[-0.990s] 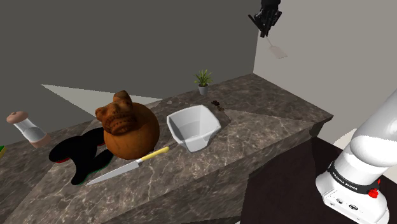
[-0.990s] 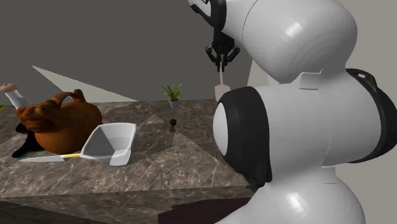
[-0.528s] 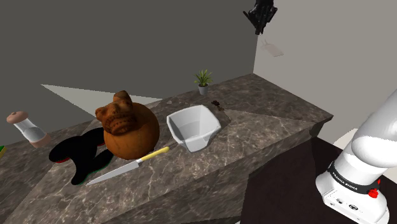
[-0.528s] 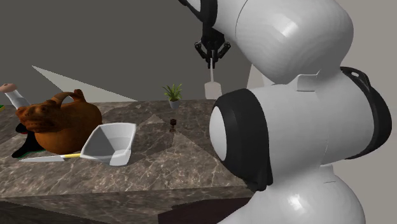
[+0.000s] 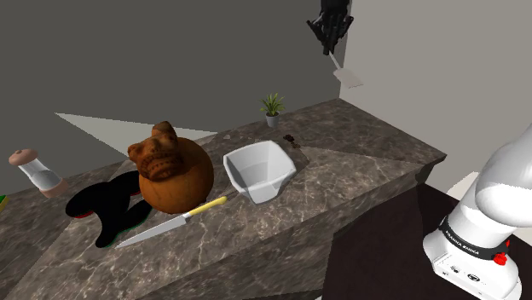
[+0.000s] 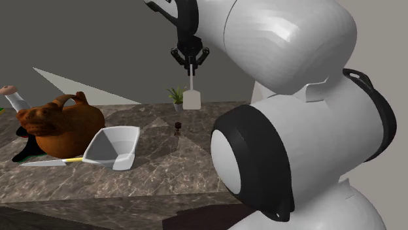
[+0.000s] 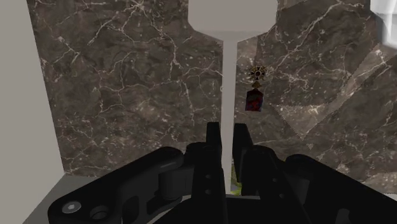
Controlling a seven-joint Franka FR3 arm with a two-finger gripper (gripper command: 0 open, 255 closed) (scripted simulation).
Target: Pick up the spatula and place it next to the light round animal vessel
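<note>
The white spatula [image 6: 191,98] hangs blade-down, its thin handle clamped between the black fingers [image 7: 212,137] of the gripper [image 6: 191,67]; well beyond the fingertips lies the marble counter [image 7: 127,95]; a small dark bottle [image 7: 254,98] stands there; the brown round animal vessel [image 5: 175,175] sits well apart, beside a white bowl [image 5: 260,170].

Shoulder view: on counter [image 5: 367,158], animal vessel [image 5: 175,170] sat just left of bowl [image 5: 258,170]; knife [image 5: 170,223] lay in front of both; potted plant [image 5: 272,107] stood behind bowl at back edge; small bottle [image 5: 294,142] stood right of bowl; spatula [image 5: 348,77] hung from gripper [image 5: 327,49], above bottle
</note>
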